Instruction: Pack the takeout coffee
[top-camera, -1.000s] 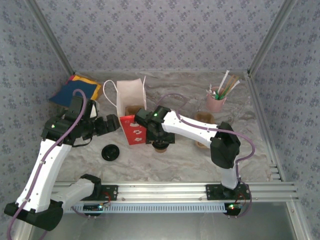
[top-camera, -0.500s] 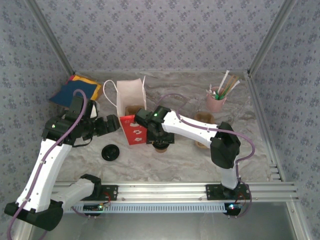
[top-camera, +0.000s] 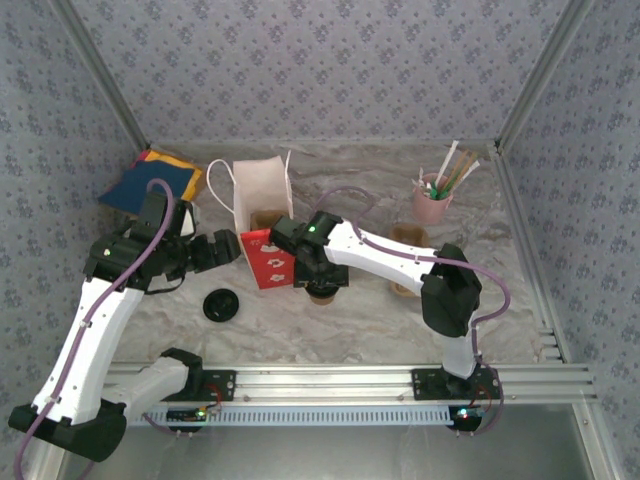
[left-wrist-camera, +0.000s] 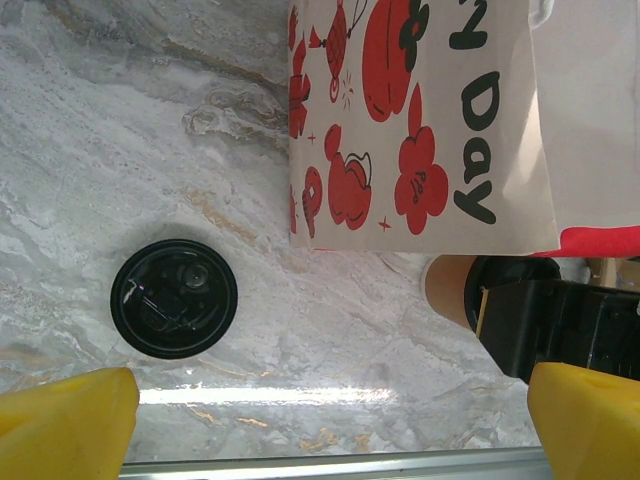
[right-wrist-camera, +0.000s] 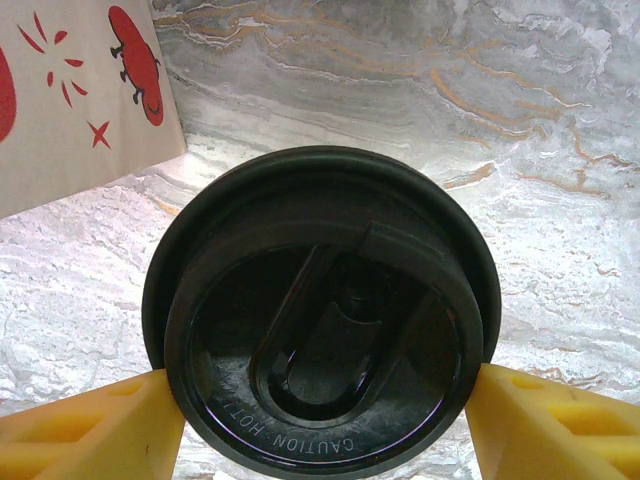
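Little has moved between the earlier top views and this one: both arms hold their poses, and the right hand (top-camera: 320, 287) sits a touch tighter around the cup. Nearest to us, just beyond the arm bases, a loose black lid (left-wrist-camera: 173, 297) lies flat on the marbled counter (top-camera: 330, 335), well apart from the cup. The left hand (left-wrist-camera: 320, 430) hovers above the counter to the left, its yellow fingers (left-wrist-camera: 62, 422) spread wide at the two lower corners of its wrist view.

At mid-counter stands the takeout coffee (right-wrist-camera: 320, 310), a brown paper cup with a black lid fitted on top; the lid reads "CAUTION HOT". The right hand comes down over it, and in the right wrist view its yellow fingers meet the lid's rim on both sides, so we read this as a grip on the cup. Just beside the cup, to its left, is a paper bag printed in red (left-wrist-camera: 420, 120) with the word "Day" on it.

Farther back, the same bag's white handles stand up. To the right sits a tan pulp cup carrier (top-camera: 408, 238), and beyond it a pink cup of straws (top-camera: 432, 203). At the far left corner lies a folded cloth in blue, yellow and red (top-camera: 150, 182).
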